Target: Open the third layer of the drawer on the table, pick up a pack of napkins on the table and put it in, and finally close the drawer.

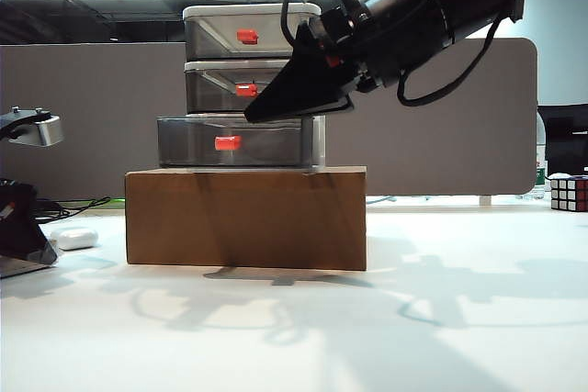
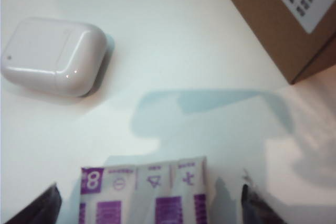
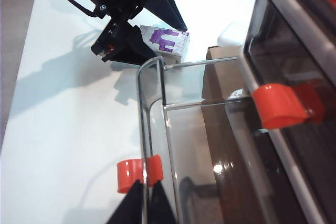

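Pinching the front wall of the third layer [image 3: 173, 145] just beside its red handle [image 3: 137, 174], the right gripper [image 3: 147, 203] has its fingers nearly together on the thin smoky panel; the grip is narrow and could slide off the smooth plastic if the pull goes crooked. That lowest tray already juts forward of the two upper ones in the drawer [image 1: 248, 89], which stands on a brown cardboard box [image 1: 246, 218] on the table [image 1: 294, 337]; a hard tug might drag the whole unit toward the box edge, or draw the tray clean out. The left gripper [image 2: 149, 203] hovers low over the pack of napkins [image 2: 144, 192], its fingers wide apart on either side of the wrapper and not yet touching it; the pack lies flat on the table beside the box. A small white case [image 2: 52, 56] sits near; a careless closing could crumple the soft wrapper or nudge the pack away.
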Action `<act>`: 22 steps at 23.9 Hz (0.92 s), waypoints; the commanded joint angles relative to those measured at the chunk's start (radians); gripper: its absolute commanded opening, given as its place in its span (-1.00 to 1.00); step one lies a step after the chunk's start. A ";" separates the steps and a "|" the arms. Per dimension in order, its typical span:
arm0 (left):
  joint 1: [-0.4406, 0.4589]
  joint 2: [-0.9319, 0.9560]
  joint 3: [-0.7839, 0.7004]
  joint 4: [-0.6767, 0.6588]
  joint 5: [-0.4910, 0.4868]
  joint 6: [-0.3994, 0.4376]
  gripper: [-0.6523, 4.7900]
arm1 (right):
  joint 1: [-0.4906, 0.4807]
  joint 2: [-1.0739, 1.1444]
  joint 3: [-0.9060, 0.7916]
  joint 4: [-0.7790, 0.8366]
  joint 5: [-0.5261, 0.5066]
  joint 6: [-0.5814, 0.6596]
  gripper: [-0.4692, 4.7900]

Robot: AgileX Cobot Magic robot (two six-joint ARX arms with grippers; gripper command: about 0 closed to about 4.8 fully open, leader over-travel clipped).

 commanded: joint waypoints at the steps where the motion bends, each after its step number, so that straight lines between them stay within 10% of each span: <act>1: 0.001 -0.002 0.002 0.016 0.003 0.002 0.84 | 0.002 -0.002 0.002 -0.050 -0.005 -0.007 -0.84; 22: 0.001 -0.002 0.003 0.027 0.011 0.000 0.84 | 0.014 -0.113 0.002 -0.105 -0.181 0.024 -0.84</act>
